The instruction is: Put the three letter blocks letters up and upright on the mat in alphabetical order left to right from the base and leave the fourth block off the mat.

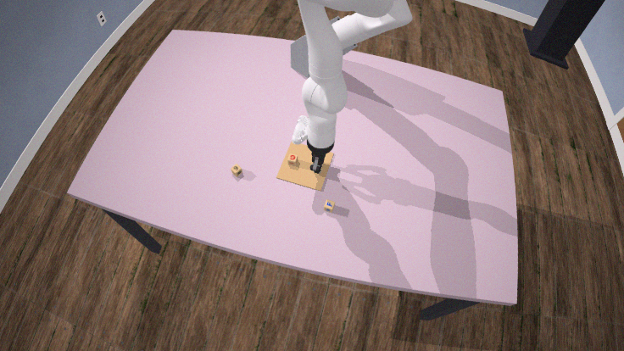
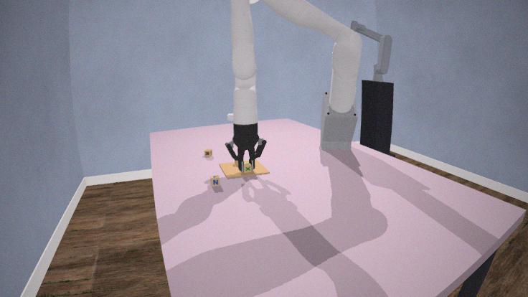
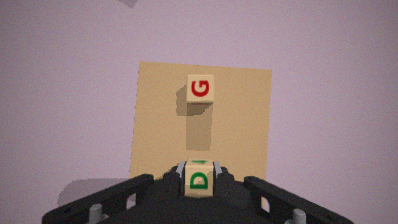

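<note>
A tan mat (image 1: 305,170) lies near the middle of the pink table; it also shows in the wrist view (image 3: 202,120) and in the exterior view (image 2: 243,168). A block with a red G (image 1: 292,158) sits on the mat, clear in the wrist view (image 3: 200,89). My gripper (image 1: 315,167) is shut on a block with a green D on top (image 3: 198,178), low over the mat's edge; a side face shows a green mark (image 2: 247,168). I cannot tell whether the block touches the mat. A block with blue letters (image 1: 329,205) lies off the mat, its side showing an N (image 2: 215,181).
A fourth block with a dark mark (image 1: 236,169) lies on the table well left of the mat, also in the exterior view (image 2: 208,152). The arm's base (image 2: 337,129) stands at the table's far edge. A dark pillar (image 2: 376,116) stands behind the table.
</note>
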Tool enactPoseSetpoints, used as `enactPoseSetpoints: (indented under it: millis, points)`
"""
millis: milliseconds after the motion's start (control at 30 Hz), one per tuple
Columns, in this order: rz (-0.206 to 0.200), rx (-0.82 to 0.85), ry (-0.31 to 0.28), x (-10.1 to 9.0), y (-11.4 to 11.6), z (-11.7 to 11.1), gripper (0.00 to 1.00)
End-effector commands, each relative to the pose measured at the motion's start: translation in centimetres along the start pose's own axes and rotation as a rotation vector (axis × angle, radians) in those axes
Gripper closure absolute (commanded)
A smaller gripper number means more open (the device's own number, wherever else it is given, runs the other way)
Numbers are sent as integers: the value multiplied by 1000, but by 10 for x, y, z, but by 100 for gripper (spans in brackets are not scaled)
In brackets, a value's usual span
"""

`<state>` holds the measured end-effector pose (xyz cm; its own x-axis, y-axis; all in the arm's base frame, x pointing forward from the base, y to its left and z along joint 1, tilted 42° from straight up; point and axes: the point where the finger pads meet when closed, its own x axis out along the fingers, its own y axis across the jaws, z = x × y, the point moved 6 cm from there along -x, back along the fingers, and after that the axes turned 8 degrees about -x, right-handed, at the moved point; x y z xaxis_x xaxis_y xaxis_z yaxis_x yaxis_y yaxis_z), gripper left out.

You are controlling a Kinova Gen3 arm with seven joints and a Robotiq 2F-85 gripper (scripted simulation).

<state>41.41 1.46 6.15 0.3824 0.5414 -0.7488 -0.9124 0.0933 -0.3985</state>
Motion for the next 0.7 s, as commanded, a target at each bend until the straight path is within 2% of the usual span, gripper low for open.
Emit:
enactPoseSetpoints:
  millis: [0,667]
  points:
    - [0,0,0,0,0,0,79]
    - [0,0,0,0,0,0,79]
